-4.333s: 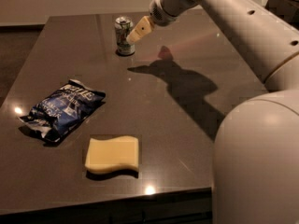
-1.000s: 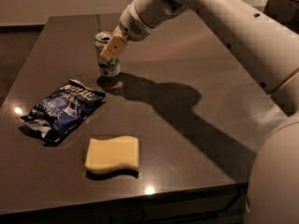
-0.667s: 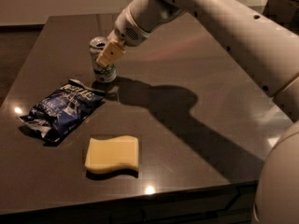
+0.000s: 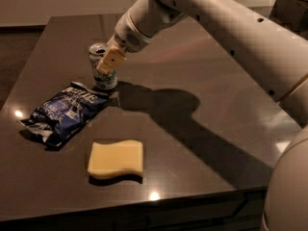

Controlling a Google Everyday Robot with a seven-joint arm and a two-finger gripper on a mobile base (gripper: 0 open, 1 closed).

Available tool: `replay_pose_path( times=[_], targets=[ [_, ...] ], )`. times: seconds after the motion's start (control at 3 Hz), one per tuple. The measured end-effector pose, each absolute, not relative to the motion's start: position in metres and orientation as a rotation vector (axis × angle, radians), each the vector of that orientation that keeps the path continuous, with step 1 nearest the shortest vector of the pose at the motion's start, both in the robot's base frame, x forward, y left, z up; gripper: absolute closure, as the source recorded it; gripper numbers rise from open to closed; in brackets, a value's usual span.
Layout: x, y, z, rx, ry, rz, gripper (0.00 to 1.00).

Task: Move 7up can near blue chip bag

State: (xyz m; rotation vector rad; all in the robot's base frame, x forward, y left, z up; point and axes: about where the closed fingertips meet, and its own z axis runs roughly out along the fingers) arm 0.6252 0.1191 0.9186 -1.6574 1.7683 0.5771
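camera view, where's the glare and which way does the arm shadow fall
Camera view: dim, with small glare spots on the table beside the blue chip bag and at the front edge below the sponge. Camera view: the arm casts a hard shadow right and forward from the 7up can, where the gripper is open.

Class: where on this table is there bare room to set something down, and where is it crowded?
Bare: the table's right half, from can and sponge across to the right edge, under the arm; also the back-left corner behind the can. Crowded: the left front, where chip bag, sponge and can sit close, the gripper's jaws open at the can.
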Motion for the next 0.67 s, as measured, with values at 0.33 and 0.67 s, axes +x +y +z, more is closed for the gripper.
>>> replay_pose_path(
  times=[0.33, 0.67],
  targets=[
    [0.6246, 0.121, 0.9173, -1.661, 1.768, 0.58, 0.15],
    [0.6239, 0.1229, 0.9161, -1.665, 1.767, 0.583, 0.0]
  ],
)
